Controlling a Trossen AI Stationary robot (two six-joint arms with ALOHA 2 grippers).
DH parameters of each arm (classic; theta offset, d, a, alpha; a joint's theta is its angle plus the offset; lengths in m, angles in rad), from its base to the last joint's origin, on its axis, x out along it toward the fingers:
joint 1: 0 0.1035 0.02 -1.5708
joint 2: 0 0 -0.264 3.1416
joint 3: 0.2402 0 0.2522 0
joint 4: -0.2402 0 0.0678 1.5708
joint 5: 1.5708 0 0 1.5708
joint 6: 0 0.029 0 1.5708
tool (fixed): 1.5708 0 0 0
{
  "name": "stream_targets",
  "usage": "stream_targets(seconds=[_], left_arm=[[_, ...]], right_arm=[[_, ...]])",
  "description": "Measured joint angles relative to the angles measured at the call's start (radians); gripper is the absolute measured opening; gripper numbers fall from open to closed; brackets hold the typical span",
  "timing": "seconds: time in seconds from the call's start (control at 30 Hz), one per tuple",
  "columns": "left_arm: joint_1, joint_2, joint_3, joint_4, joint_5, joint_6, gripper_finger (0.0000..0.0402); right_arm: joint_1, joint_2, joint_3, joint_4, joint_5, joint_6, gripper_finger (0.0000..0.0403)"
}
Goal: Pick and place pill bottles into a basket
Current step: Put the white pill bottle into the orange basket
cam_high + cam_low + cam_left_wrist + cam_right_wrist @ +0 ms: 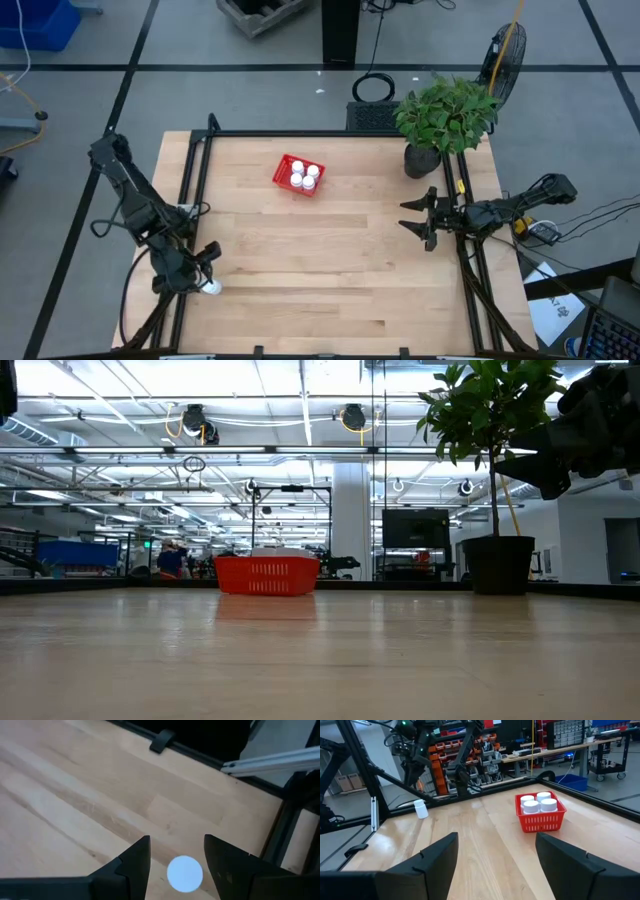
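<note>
Left claw: my left claw [207,272] hangs at the table's [330,270] near left edge, fingers [131,865] parted.
Last bottle: the bottle [184,874] stands upright on the table below my left fingers, untouched by them.
Basket: the red basket [299,176], well beyond my left claw, holds four bottles [536,803].
Right claw: my right claw [424,219] waits open at the right edge, near the plant pot [421,160].

left arm [135,195]: dark, jointed links, thin black cable looped beside it
right arm [520,205]: dark, jointed links, yellow patch near the wrist
left gripper [175,865]: two matte black fingers, broad bases, flat inner faces
right gripper [495,860]: two matte black fingers, wedge-shaped, angular edges
</note>
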Motion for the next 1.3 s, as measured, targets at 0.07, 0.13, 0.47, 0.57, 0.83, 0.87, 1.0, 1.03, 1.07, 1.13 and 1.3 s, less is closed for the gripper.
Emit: stream_targets(seconds=[0.07,0.13,0.47,0.57,0.83,0.87,1.0,1.03,1.07,1.13,1.3], left_arm=[[-0.005,0.0,-0.016,0.016,0.001,-0.045,0.0191],[-0.016,0.005,-0.024,0.023,0.03,-0.065,0.0191],[-0.012,0.054,-0.024,0.043,-0.04,-0.153,0.0265],[-0.004,0.062,-0.024,0.048,-0.087,-0.209,0.0311],[0.035,0.098,-0.024,0.13,-0.163,-0.647,0.0386],[0.038,0.103,-0.024,0.136,-0.157,-0.709,0.0388],[0.042,0.103,-0.024,0.135,-0.133,-0.875,0.039],[0.042,0.103,-0.024,0.131,-0.137,-0.883,0.039],[0.042,0.104,-0.024,0.124,-0.138,-0.883,0.039],[0.042,0.104,-0.024,0.123,-0.137,-0.877,0.039],[0.042,0.104,-0.024,0.097,-0.234,-0.87,0.039]], right_arm=[[0.0,0.0,0.0,0.0,0.0,0.0,0.0257],[0.0,0.0,0.0,0.0,0.0,0.0,0.0256],[0.0,0.0,0.0,0.0,0.0,0.0,0.0262],[0.0,0.001,0.0,-0.001,0.0,0.0,0.0263],[0.0,0.001,0.0,0.0,0.0,0.0,0.0263],[0.0,0.001,0.0,0.0,0.0,0.0,0.0263],[0.0,0.001,0.0,0.0,0.0,0.0,0.0263],[0.0,0.001,0.0,0.0,0.0,0.0,0.0262],[0.0,0.001,0.0,0.0,0.0,0.0,0.0262],[0.0,0.001,0.0,0.0,0.0,0.0,0.0261],[0.0,0.001,0.0,0.0,0.0,0.0,0.0261]])
